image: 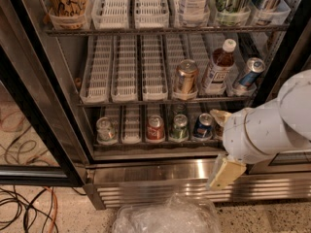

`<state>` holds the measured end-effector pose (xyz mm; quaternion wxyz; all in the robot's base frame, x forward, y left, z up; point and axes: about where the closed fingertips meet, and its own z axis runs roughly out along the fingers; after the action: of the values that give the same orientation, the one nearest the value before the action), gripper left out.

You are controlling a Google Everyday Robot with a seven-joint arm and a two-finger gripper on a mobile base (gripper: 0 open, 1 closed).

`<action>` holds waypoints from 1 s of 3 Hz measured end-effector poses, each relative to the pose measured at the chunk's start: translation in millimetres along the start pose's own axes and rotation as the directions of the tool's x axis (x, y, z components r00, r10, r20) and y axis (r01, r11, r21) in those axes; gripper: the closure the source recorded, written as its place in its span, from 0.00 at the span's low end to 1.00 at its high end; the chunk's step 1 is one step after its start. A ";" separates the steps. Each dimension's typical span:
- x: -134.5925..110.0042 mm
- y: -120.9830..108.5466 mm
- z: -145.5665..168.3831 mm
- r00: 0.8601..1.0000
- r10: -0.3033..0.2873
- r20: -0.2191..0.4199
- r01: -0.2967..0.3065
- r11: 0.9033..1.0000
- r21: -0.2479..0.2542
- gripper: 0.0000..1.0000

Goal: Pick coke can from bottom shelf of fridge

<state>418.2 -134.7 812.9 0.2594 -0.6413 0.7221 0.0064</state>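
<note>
The coke can [155, 128], red with a silver top, stands upright in the middle of the bottom shelf [131, 125] of the fridge [146, 172]. A silver can [105, 130] stands to its left. A green can [180, 127] and a dark blue can [202, 125] stand to its right. My gripper [223, 144] is on the white arm at the right, in front of the shelf's right end and well to the right of the coke can. Its two tan fingers [226, 173] are spread apart with nothing between them.
The middle shelf holds a gold can [185, 76], a brown bottle [218, 67] and a blue-silver can [249, 72]. The black-framed door [34, 130] hangs open at the left. A crumpled plastic bag [165, 217] lies on the floor below the grille. Cables [24, 208] lie at lower left.
</note>
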 end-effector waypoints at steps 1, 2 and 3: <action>-3.7 2.9 7.1 0.998 0.037 0.046 -0.037 0.999 0.010 0.00; -14.1 14.0 28.6 0.979 0.132 0.154 -0.139 0.990 0.033 0.00; -35.1 19.6 50.5 0.926 0.254 0.278 -0.283 0.957 0.069 0.00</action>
<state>420.0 -81.6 776.3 0.3850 -0.5148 0.7608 0.0890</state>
